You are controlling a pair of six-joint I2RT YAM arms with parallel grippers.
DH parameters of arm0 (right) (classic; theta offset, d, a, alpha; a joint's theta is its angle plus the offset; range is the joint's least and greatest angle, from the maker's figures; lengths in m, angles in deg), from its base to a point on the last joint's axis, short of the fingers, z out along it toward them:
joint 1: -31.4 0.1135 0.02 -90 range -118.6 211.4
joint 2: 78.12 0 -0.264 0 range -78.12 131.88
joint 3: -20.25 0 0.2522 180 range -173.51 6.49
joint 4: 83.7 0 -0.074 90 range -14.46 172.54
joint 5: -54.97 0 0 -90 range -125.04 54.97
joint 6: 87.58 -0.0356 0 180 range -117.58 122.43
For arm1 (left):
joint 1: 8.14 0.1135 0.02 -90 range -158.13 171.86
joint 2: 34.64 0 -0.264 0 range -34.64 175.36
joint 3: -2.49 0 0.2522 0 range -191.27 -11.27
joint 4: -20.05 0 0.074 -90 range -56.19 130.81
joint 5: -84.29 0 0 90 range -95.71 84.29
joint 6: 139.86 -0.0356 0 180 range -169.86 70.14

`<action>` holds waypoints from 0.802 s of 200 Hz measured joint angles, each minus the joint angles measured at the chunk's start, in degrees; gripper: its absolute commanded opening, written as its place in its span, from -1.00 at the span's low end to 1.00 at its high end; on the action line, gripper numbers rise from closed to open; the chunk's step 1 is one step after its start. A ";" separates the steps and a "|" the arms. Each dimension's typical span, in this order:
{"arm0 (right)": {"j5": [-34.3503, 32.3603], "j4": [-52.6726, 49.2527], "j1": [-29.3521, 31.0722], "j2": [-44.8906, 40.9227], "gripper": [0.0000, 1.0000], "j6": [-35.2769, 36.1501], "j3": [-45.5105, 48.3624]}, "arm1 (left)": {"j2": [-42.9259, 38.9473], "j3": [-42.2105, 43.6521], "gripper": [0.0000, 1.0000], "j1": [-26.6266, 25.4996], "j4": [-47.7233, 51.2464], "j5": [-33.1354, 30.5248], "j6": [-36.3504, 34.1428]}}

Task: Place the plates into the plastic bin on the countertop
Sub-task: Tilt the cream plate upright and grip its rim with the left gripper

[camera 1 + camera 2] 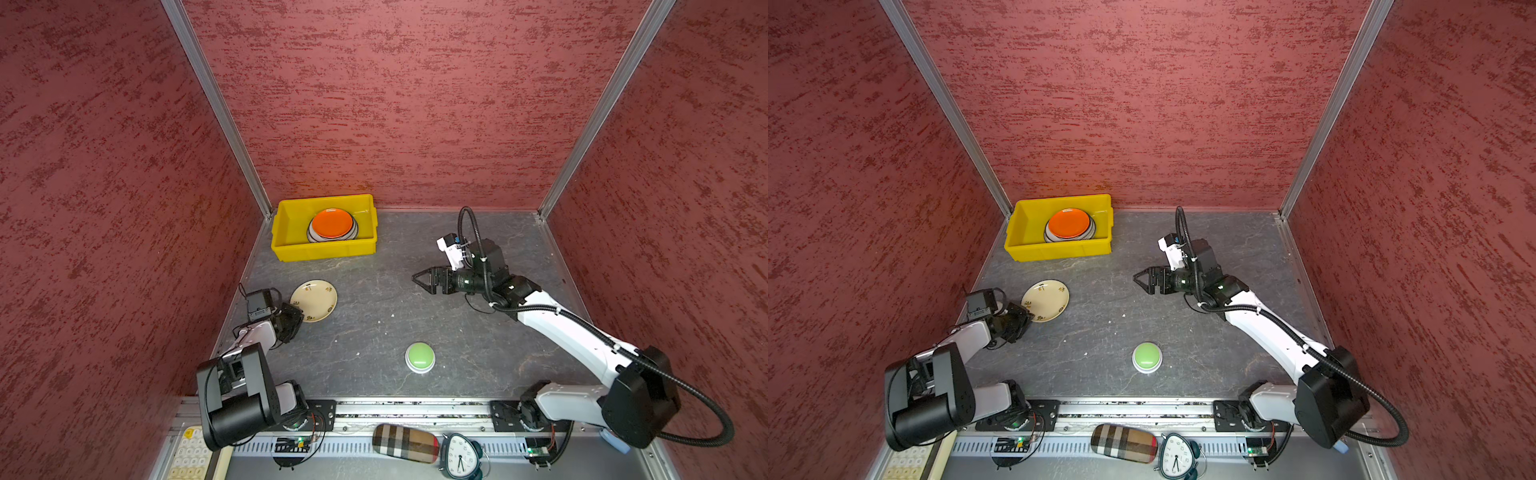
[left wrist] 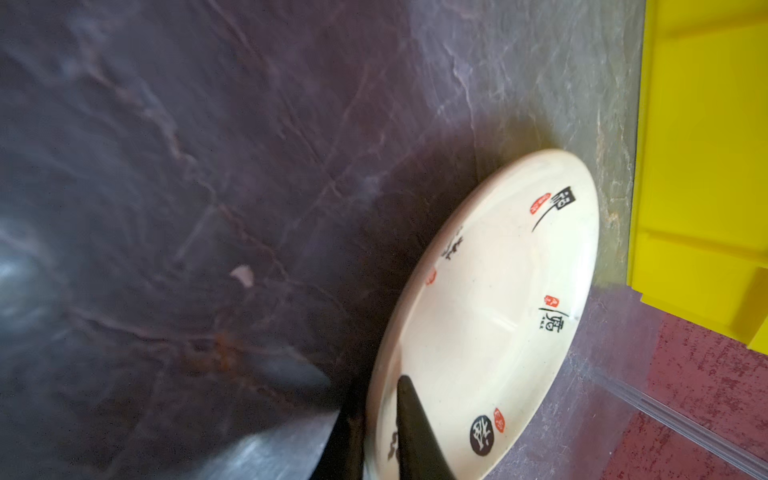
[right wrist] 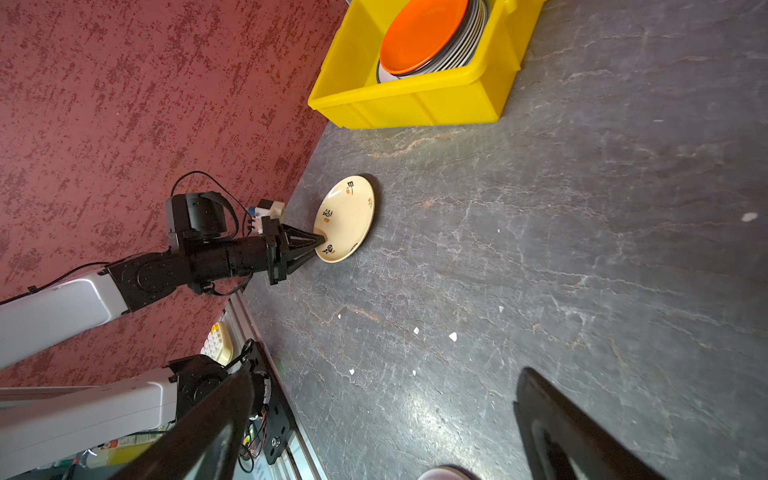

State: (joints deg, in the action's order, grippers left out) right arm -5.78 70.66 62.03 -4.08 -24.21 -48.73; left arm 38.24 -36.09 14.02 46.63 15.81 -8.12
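Right wrist view showed the left jaws pinching the near rim of the round cream printed plate (image 3: 347, 218) on the dark grey stone-look worktop (image 3: 582, 249) at the left. It sat nearer than the bright yellow rectangular plastic bin (image 3: 415, 104), which held a stack of plates (image 3: 471, 39) topped by a round orange plate (image 3: 424, 33). Right jaws hung spread wide, right of centre.

Your left arm (image 1: 257, 334) and right arm (image 1: 561, 328) wear white link shells between black joint housings, the left gripper (image 3: 322, 242) and right gripper (image 1: 420, 282) are black with tapered triangular fingers, and a ribbed black cable hose (image 1: 532, 308) runs along the right arm
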 measured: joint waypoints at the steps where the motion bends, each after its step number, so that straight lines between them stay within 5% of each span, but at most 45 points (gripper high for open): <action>1: -0.02 0.02 -0.02 0.00 0.98 0.00 0.00 | 0.00 0.00 -0.72 -0.02 0.00 -0.04 -0.04; 56: -0.20 0.02 -0.11 0.00 0.98 -0.15 0.02 | -0.13 0.00 -0.80 -0.59 0.13 -0.85 0.00; 74: -0.28 0.02 -0.11 0.00 0.98 -0.17 0.07 | -0.15 -0.07 -1.00 -0.59 -0.09 -0.59 0.00; 160: -2.08 -0.02 -0.33 -0.83 0.98 -0.98 0.37 | 0.83 -0.33 -1.00 -0.66 -2.03 0.98 0.11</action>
State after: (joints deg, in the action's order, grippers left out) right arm -7.86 70.64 61.70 -4.91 -25.19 -48.36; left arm 39.07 -36.42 13.36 44.59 16.79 -8.01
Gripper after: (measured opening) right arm 0.989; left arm 0.089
